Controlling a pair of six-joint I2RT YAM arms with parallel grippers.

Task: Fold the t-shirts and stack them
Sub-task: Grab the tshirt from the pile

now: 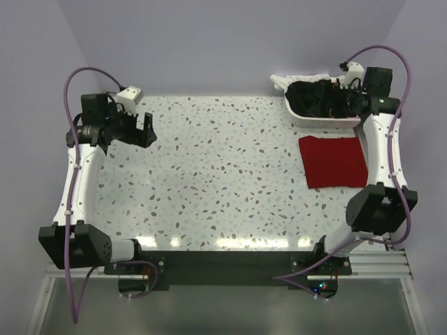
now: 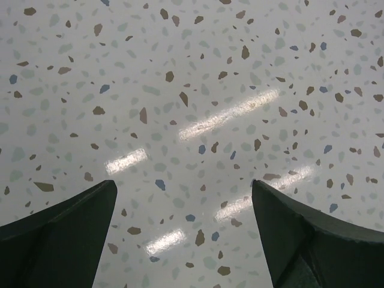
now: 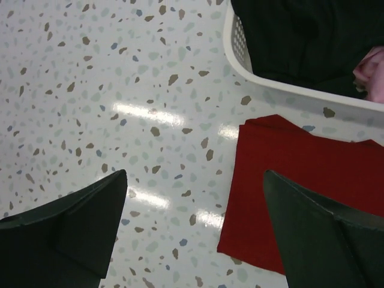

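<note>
1. My left claw (image 2: 183,234): fingers spread wide, nothing between them, hanging above the speckled table (image 2: 192,90) at about 10 o'clock in the top view.
2. My right claw (image 3: 195,228): fingers likewise spread and empty, above the table near 2 o'clock.
3. Dark red t-shirt (image 1: 334,162): a flat folded rectangle on the table at 3 o'clock, just beside the white basket (image 1: 321,123) on its near side, not touching either claw.
4. Black t-shirt (image 1: 318,98): lies bunched inside the basket at 2 o'clock.
</note>
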